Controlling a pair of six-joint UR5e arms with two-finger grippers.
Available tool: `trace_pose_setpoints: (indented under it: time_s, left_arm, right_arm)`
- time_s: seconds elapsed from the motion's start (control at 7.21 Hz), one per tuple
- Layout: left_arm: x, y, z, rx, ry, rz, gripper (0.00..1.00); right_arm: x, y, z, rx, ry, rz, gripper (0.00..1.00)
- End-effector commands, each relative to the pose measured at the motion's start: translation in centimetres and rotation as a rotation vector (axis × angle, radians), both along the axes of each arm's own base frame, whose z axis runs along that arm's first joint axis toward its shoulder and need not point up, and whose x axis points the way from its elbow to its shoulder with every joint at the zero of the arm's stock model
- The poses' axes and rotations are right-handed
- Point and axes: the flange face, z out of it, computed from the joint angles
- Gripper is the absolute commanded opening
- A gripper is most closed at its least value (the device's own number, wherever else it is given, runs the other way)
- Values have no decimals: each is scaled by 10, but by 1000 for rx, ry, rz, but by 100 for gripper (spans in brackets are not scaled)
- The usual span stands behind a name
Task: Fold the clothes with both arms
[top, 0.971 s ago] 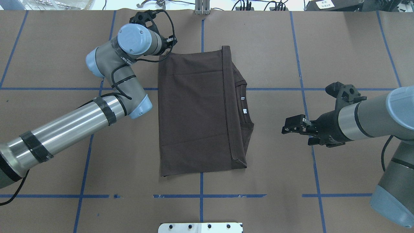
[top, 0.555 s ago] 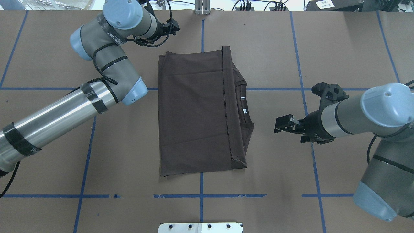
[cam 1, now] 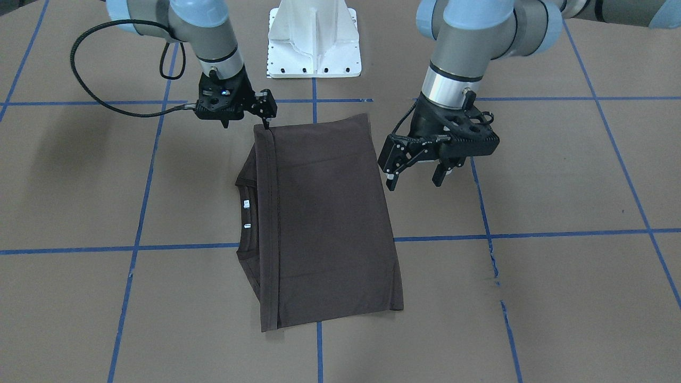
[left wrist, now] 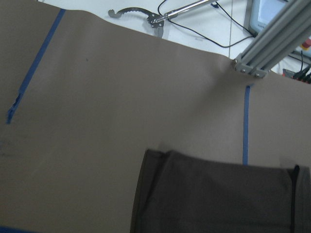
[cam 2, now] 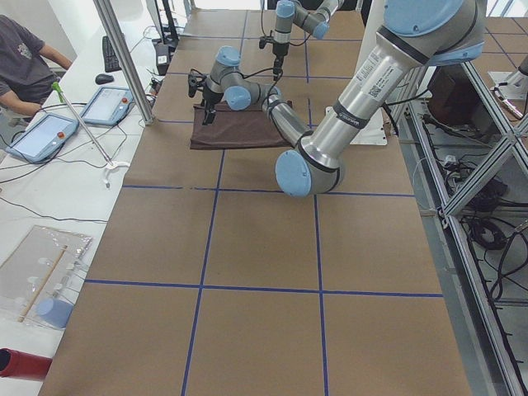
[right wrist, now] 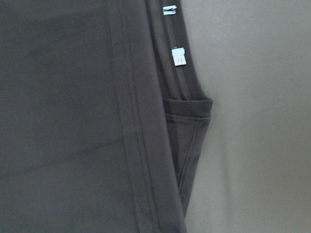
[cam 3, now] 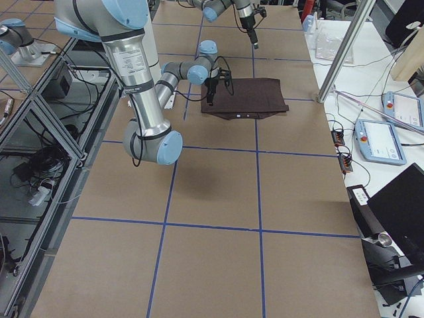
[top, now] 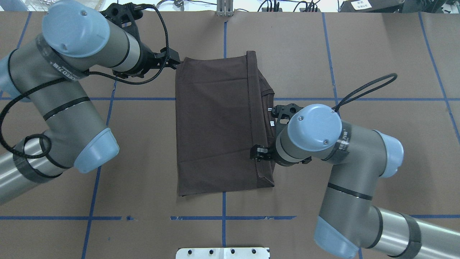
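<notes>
The dark brown T-shirt lies folded flat on the brown table, its collar and white neck labels at its right side in the overhead view. It also shows in the front view. My left gripper is open and empty, raised above the table. In the overhead view it sits by the shirt's far left corner. My right gripper hangs over the shirt's folded right edge and looks open. In the front view it is low by the shirt's near corner. No fingers show in either wrist view.
The white pedestal base stands at the table's near edge. Blue tape lines mark a grid on the table. An aluminium post and cables lie beyond the far edge. An operator sits with tablets past that edge.
My right arm has swung left from open table to above the shirt's right edge. My left arm has risen and pulled back, its gripper now at the shirt's far left corner. The shirt has not moved.
</notes>
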Motion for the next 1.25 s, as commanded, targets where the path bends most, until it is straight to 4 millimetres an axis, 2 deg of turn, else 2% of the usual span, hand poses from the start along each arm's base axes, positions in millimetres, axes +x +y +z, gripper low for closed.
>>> trace_pose_setpoints:
  time_s: [0.0, 0.14, 0.42, 0.69, 1.11]
  left_arm:
    - [6, 26, -3, -10, 3, 36, 100]
    - [3, 30, 4, -14, 0, 39, 100]
    - [4, 30, 6, -15, -2, 41, 100]
    - [6, 29, 12, -22, -10, 42, 100]
    - [4, 30, 15, -22, -13, 40, 100]
  right_arm:
    - [-46, 8, 4, -1, 69, -54, 100]
    - [-66, 0, 6, 4, 95, -73, 100]
    - [-78, 0, 25, -2, 137, -98, 100]
    - [-77, 3, 31, -1, 221, -158, 100]
    - [-75, 5, 40, -7, 238, -169, 100]
